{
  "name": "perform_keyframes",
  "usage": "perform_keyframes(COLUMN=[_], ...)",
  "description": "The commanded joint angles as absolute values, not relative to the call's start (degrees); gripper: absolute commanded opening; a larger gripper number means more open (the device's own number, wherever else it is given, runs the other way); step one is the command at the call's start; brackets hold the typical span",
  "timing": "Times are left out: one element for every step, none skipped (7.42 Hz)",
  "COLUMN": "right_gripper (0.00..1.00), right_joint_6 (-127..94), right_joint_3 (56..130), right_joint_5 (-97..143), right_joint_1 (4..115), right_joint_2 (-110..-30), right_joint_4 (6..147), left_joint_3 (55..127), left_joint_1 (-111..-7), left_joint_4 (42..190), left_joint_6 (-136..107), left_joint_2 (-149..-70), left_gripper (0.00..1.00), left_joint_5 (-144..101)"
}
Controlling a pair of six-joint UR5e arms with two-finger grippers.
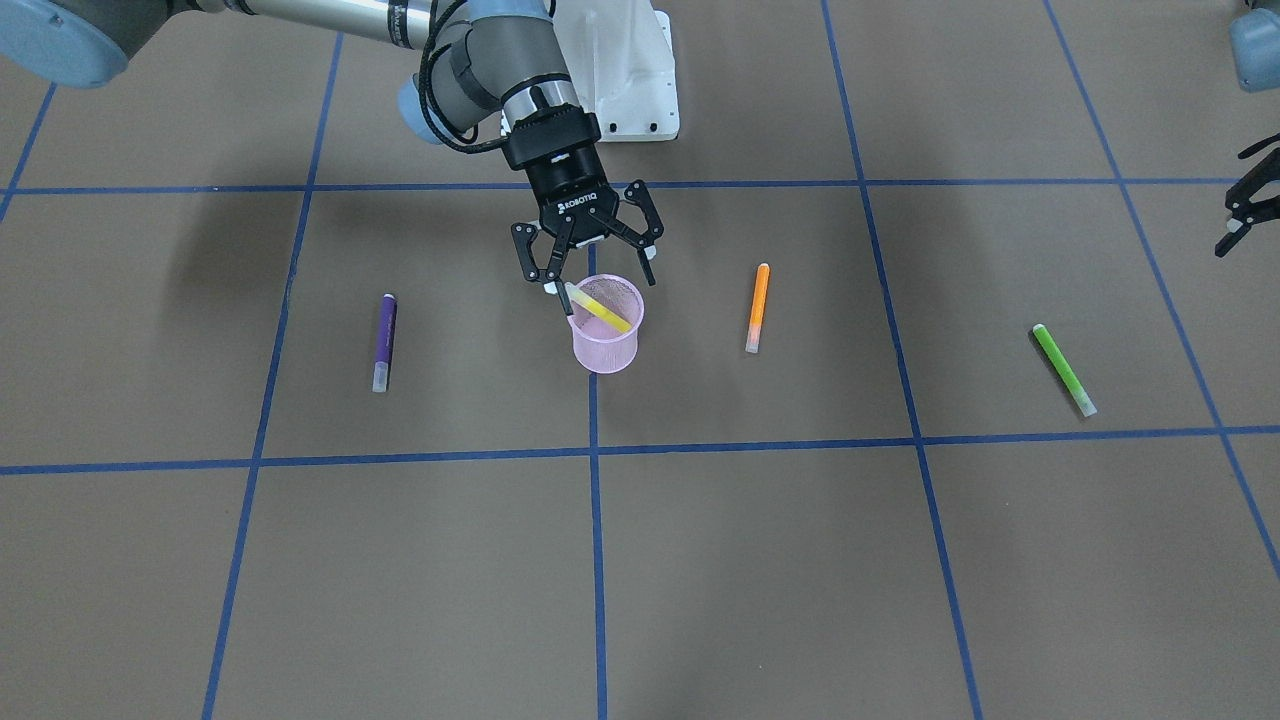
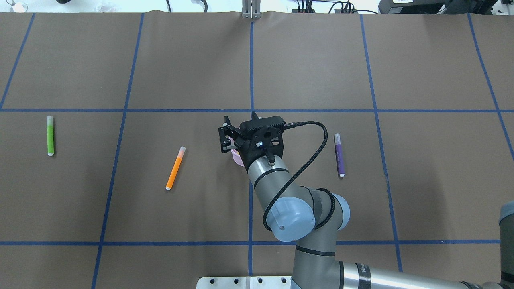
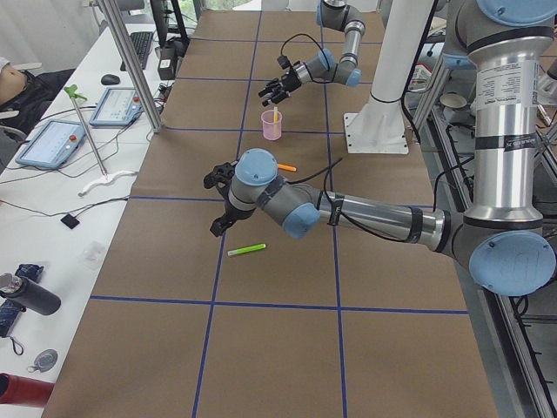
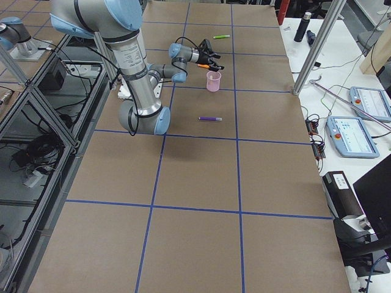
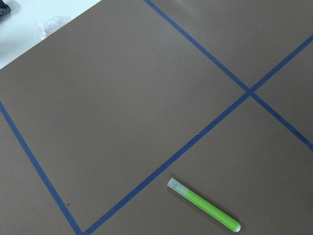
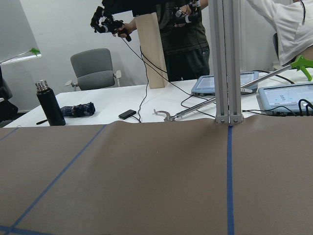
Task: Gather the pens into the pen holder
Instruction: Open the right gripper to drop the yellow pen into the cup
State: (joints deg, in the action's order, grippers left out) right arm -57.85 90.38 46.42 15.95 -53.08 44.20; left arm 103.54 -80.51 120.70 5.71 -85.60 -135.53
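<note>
The pink mesh pen holder (image 1: 607, 350) stands upright near the table's middle. A yellow pen (image 1: 601, 310) leans inside it, its top end at the rim. My right gripper (image 1: 600, 278) hangs just above the rim, open, with its fingers spread to both sides of the cup. The purple pen (image 1: 384, 342), the orange pen (image 1: 757, 308) and the green pen (image 1: 1063, 369) lie flat on the brown table. My left gripper (image 1: 1245, 205) hovers open at the table's side, close to the green pen (image 5: 204, 205), holding nothing.
The white robot base (image 1: 630, 70) sits behind the cup. Blue tape lines (image 1: 596, 520) grid the table. Beyond the far edge are an aluminium post (image 6: 225, 58), tablets (image 6: 286, 95), a black bottle (image 6: 49, 104) and standing people (image 6: 181, 34).
</note>
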Motion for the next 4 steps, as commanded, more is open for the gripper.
perform_keyframes(right_gripper=[0.98, 0.99, 0.99, 1.0], right_joint_6=[-60.54, -63.69, -63.98, -63.98], right_joint_3=[90.97, 91.14, 92.45, 93.16], right_joint_5=[55.92, 64.43, 72.78, 80.87], right_joint_1=[22.63, 27.55, 31.95, 35.56], right_joint_2=[-54.04, -54.4, -54.58, -54.58], right_joint_4=[46.04, 52.67, 59.52, 64.64], left_joint_3=[103.54, 103.54, 103.54, 103.62], left_joint_1=[-80.51, -80.51, -80.51, -80.42], left_joint_4=[120.67, 120.76, 120.85, 121.02], left_joint_6=[5.71, 5.71, 5.71, 4.84], left_joint_2=[-85.61, -85.61, -85.61, -85.61], left_gripper=[1.0, 1.0, 1.0, 1.0], left_joint_5=[-135.53, -135.53, -135.61, -135.62])
